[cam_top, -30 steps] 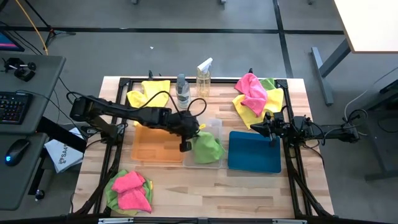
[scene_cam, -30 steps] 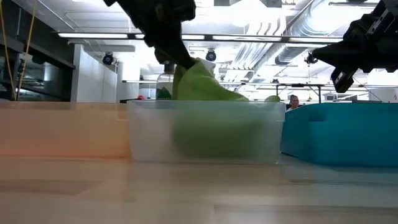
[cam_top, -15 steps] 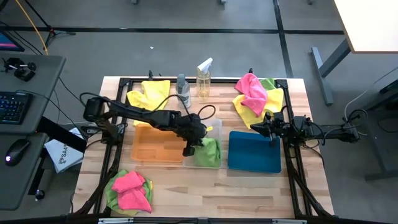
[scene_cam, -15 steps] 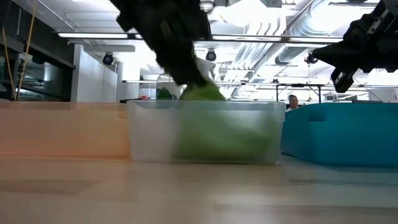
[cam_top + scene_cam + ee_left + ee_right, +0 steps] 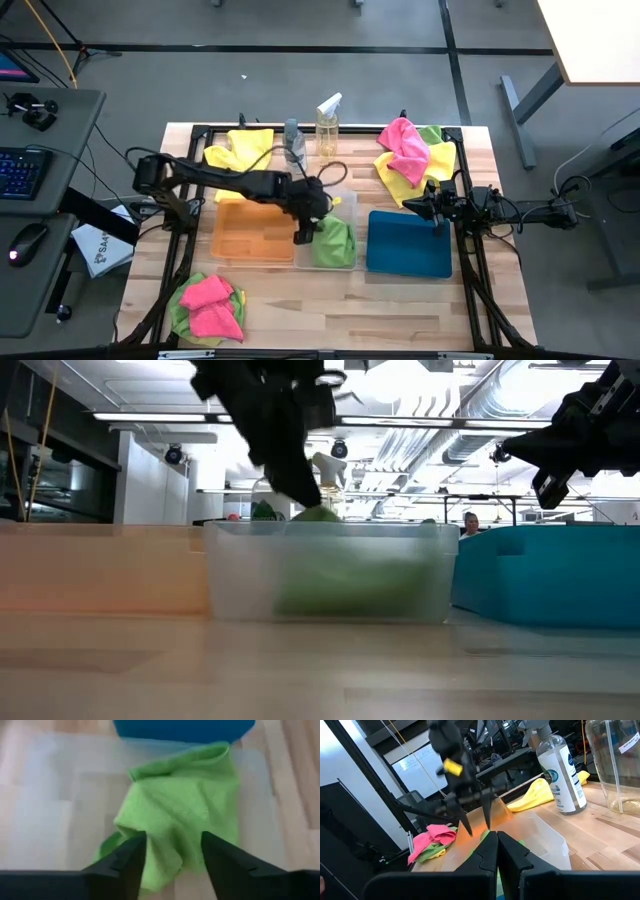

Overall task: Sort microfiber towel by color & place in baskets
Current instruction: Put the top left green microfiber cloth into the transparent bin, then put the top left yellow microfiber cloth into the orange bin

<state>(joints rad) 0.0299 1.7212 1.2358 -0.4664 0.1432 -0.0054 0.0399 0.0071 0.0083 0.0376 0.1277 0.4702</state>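
Observation:
A lime green microfiber towel (image 5: 335,243) lies crumpled in the clear basket (image 5: 340,205), its top about level with the rim (image 5: 315,515). My left gripper (image 5: 172,860) stands open just above it, one finger on each side of the towel's raised fold. The orange basket (image 5: 250,240) stands to the left of the clear one and the blue basket (image 5: 400,250) to its right. My right gripper (image 5: 412,207) hangs shut over the blue basket's far edge, holding nothing. My left gripper points down into the clear basket with its open fingers (image 5: 131,862) on either side of the green towel's upper fold (image 5: 170,840). I cannot tell whether they touch the cloth. The towel rests on the basket's floor.
Two spray bottles (image 5: 292,140) (image 5: 327,122) stand at the far edge. Yellow towels (image 5: 238,150) lie at the far left. A pink, yellow and green pile (image 5: 405,155) lies at the far right, and pink towels on green ones (image 5: 210,305) at the near left.
My left gripper has gone down into the clear basket with the green towel. The towel stood bunched well above the rim; now it has sunk and lies about level with it.

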